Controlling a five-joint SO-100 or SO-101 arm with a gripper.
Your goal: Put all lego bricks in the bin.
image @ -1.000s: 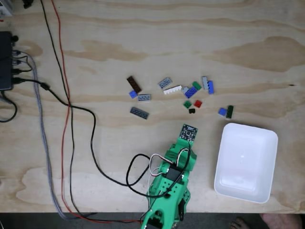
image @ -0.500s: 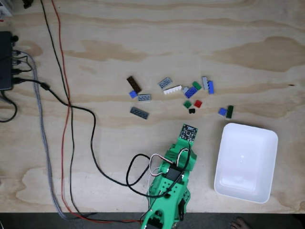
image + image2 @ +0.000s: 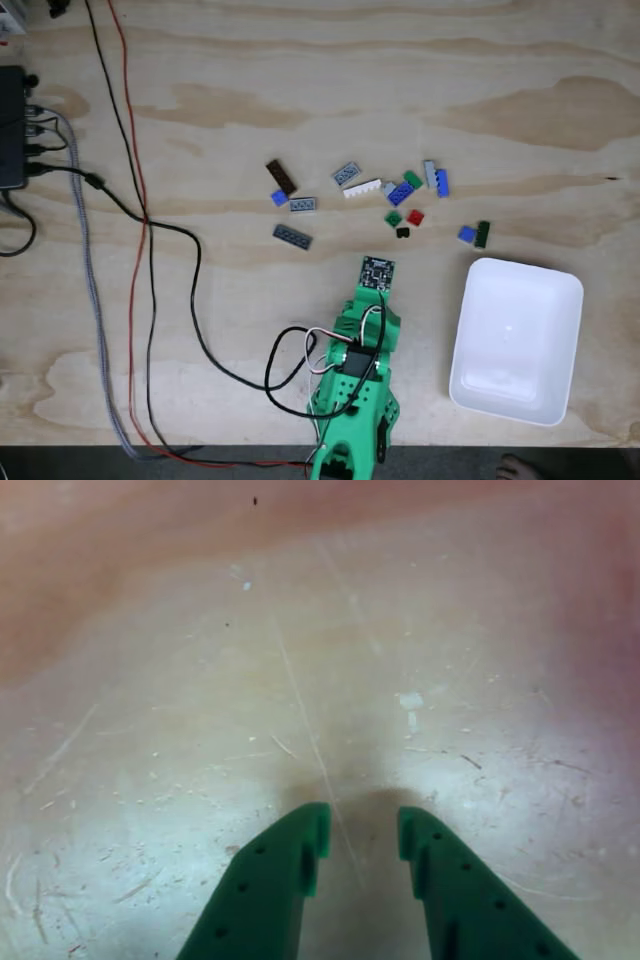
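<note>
Gripper [image 3: 362, 832] jaws stand slightly apart, nothing between them, just bare scratched plywood table [image 3: 320, 660] beneath. In the fixed view the green arm [image 3: 355, 390] reaches up from the bottom edge, stopping short of the lego bricks [image 3: 385, 195], which lie scattered mid-table. White bin [image 3: 515, 340] sits to the arm's right in that view, empty. Cables [image 3: 140, 220] run down the left side.

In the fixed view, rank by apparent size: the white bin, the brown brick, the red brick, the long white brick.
Largest to smallest:
1. the bin
2. the brown brick and the long white brick, which look about alike, so I will not rank them
3. the red brick
</note>
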